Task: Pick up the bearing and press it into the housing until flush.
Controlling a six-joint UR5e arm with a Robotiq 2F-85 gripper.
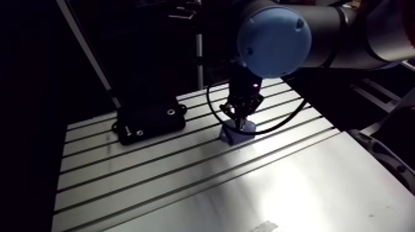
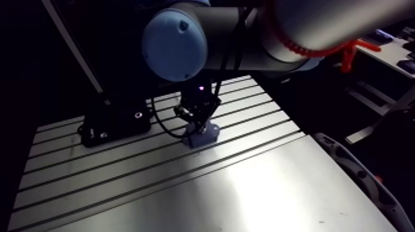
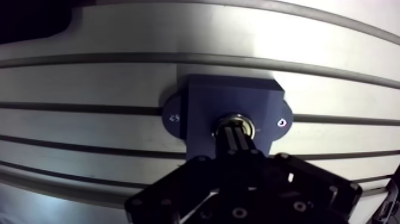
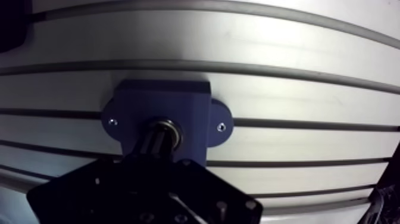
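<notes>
**Bearing in housing bore, fingers on top**

You have the slotted bench (image 1: 185, 185) brightly lit around the work. A black box (image 1: 151, 121) lies near its far left corner. The dark blue housing (image 3: 208, 101), with two screw ears, sits in the bench's far half, right of the box and apart from it. Your gripper (image 3: 237, 132) stands over the housing, fingers pressed together, tips touching the bearing (image 3: 235, 119). The bearing sits in the housing's centre bore. You cannot tell whether it is flush.
</notes>
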